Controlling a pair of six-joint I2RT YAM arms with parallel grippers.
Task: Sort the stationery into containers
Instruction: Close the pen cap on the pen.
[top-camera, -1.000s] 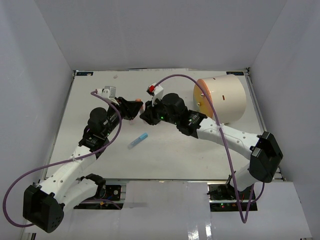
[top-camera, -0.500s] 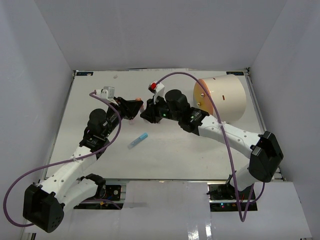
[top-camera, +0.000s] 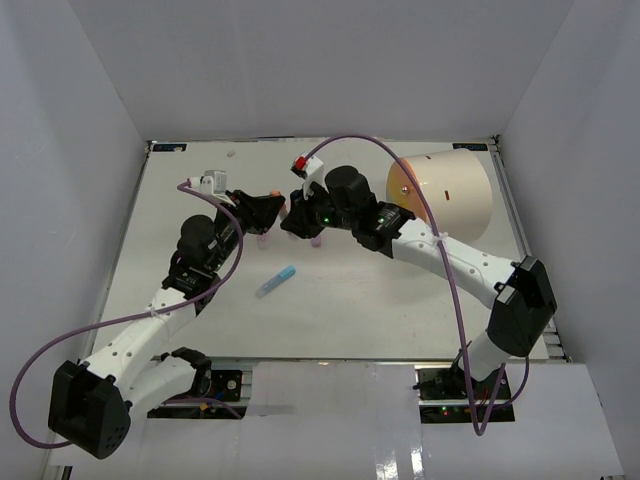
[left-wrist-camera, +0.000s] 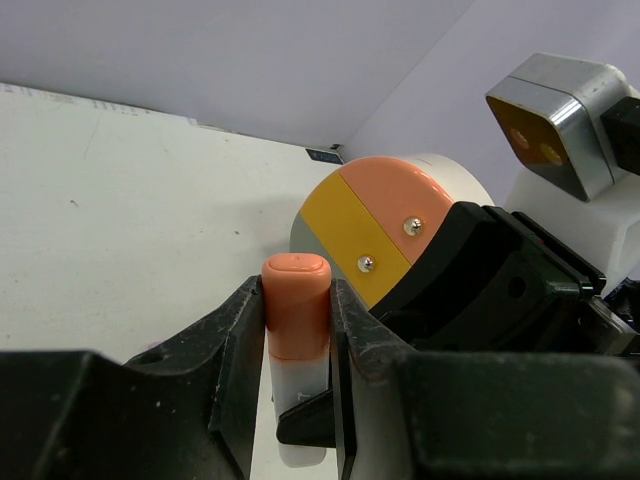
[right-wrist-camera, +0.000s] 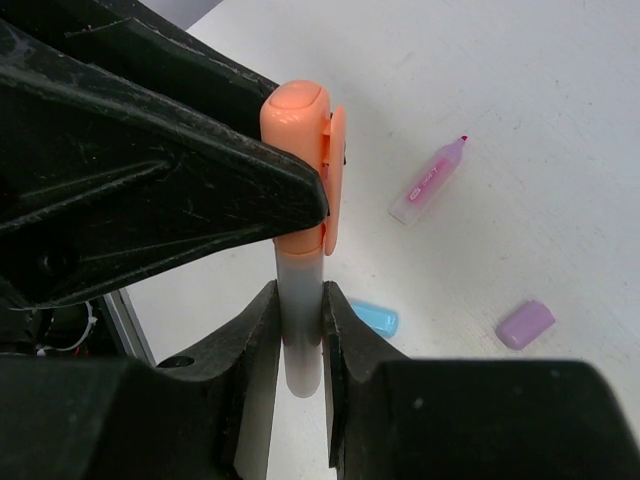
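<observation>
- The left gripper (left-wrist-camera: 297, 335) is closed to a narrow gap, its two black fingers (left-wrist-camera: 232, 350) pressed on either side of the orange cap (left-wrist-camera: 297, 290) of an orange marker (right-wrist-camera: 298, 250).
- The right gripper (right-wrist-camera: 298, 335) is likewise nearly closed, pinching the pale barrel (right-wrist-camera: 299, 300) of that same marker just below the cap (so both arms grip one marker, held above the table between them).
- The two grippers meet tip to tip over the far middle of the table (top-camera: 400, 310).
- The drum (top-camera: 450, 195) lies on its side at the far right, its round face (left-wrist-camera: 390, 215) turned toward the grippers; the face shows a yellow band, an orange band and small metal knobs. What is inside cannot be seen.
- On the table lie a pink marker (right-wrist-camera: 428, 180) and a purple cap (right-wrist-camera: 525, 325), apart from each other, and a blue pen (top-camera: 275, 281) nearer the arm bases.
- Plain pale walls (top-camera: 320, 70) enclose the white table on three sides.
</observation>
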